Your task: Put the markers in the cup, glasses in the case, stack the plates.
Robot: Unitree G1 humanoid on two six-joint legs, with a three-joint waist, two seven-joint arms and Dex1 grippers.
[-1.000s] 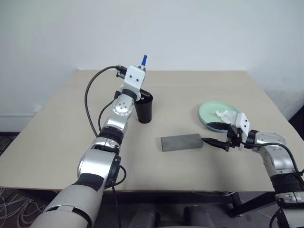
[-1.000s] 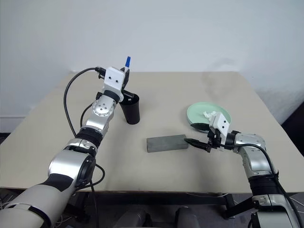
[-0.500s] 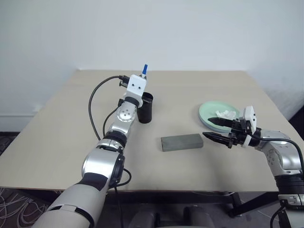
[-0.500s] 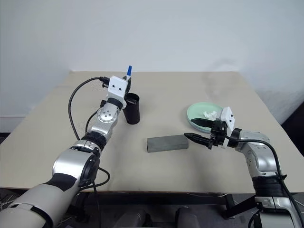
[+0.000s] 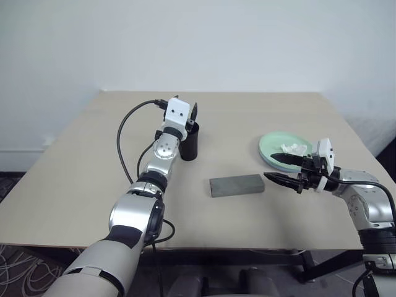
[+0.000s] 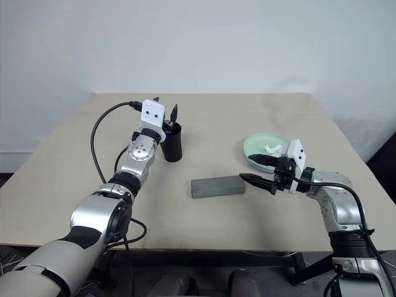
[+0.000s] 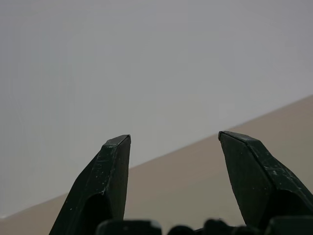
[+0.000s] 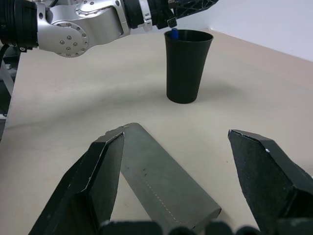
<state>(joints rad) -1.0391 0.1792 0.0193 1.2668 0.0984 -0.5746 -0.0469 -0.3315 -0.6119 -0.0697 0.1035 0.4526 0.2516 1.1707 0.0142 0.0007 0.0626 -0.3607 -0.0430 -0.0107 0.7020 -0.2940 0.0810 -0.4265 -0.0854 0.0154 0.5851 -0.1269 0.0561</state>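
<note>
The marker [image 8: 174, 33] stood upright in the cup [image 8: 188, 65], blue cap up. Left gripper [image 6: 166, 112] hung above it, jaws wide and empty. Right gripper [image 5: 281, 168], likewise spread and empty, pointed at the case [image 5: 237, 184], lying crosswise.

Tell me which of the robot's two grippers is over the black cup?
The left gripper, open just above the cup. The right gripper hovers by the grey case.
</note>
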